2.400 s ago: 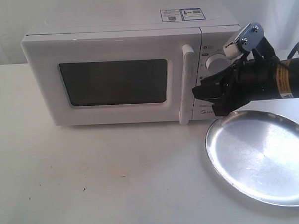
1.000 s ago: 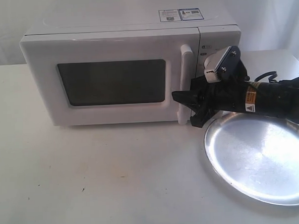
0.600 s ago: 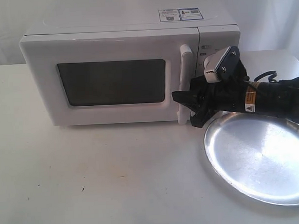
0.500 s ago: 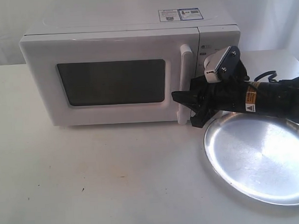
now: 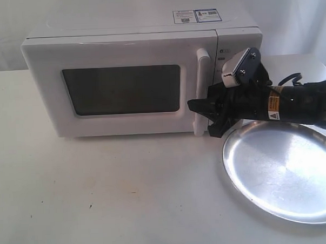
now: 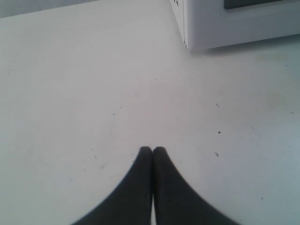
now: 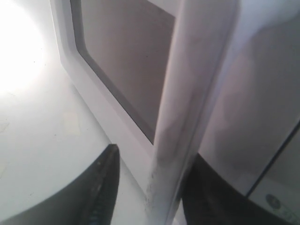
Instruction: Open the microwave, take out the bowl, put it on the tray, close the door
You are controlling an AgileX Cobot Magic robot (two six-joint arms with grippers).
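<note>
The right gripper (image 5: 201,116) has its fingers set on either side of the lower part of the vertical handle (image 5: 201,90) of the door (image 5: 123,88), at about 3 o'clock on the microwave (image 5: 139,74) front; whether the pads actually press the bar cannot be told. The door is shut, so the bowl is out of sight, presumably inside. The tray (image 5: 284,171) lies at 4 o'clock from the microwave, just under the right arm. The left gripper (image 6: 152,154) hangs closed and empty above the table (image 5: 101,200). The main risk looks like a loose hold: the fingers could slip off the smooth bar on the pull. A straight pull rather than an arc could drag the whole microwave forward, and the arm could nudge the tray.
</note>
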